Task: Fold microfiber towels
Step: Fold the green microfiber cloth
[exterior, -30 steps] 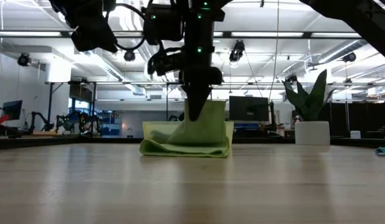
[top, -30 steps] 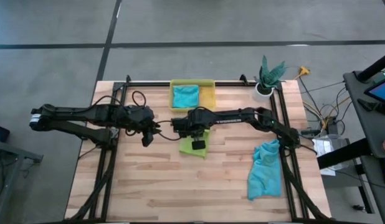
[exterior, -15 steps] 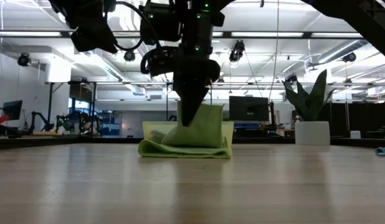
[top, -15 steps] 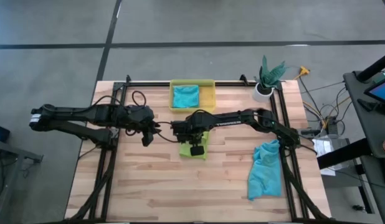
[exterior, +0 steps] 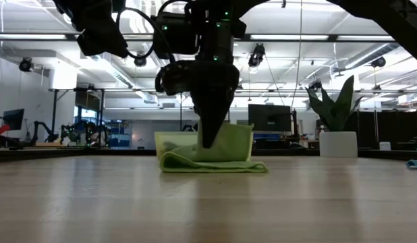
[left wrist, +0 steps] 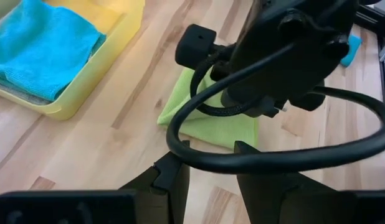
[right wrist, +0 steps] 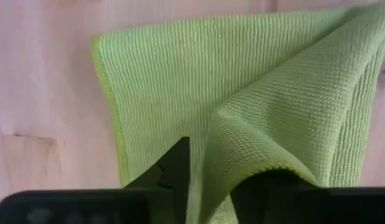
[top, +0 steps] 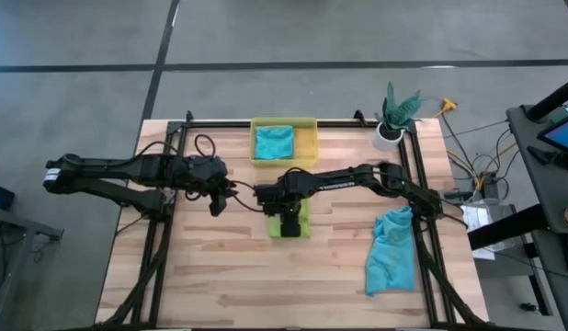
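Observation:
The lime green towel [top: 275, 225] lies partly folded in the middle of the table. My right gripper [right wrist: 212, 168] points down onto it, fingers a little apart, with a raised fold of the cloth between them. In the low view a flap of the towel [exterior: 229, 138] stands up behind the gripper [exterior: 208, 143]. My left gripper [top: 236, 191] hovers open to the left of the towel, holding nothing. A teal towel [top: 274, 142] lies folded in the yellow bin [top: 307, 147]. Another teal towel [top: 391, 250] lies crumpled at the table's right edge. My right gripper comes at the lime green towel from above, pointing down. A raised fold of its upper layer [right wrist: 242, 140] stands between the two parted fingers and lies against one finger [right wrist: 267, 186]. The layer below lies flat on the table.
A potted plant [top: 394, 115] stands at the far right corner. Black frame rails [top: 164, 230] run along the table's left and right sides. Bare wood lies in front of the green towel toward the near edge.
My right gripper has sunk toward the table and gone a little toward the near edge, tipping as it went. The green towel's raised flap has come lower with it, and the towel's bottom layer has shifted slightly toward the table's right.

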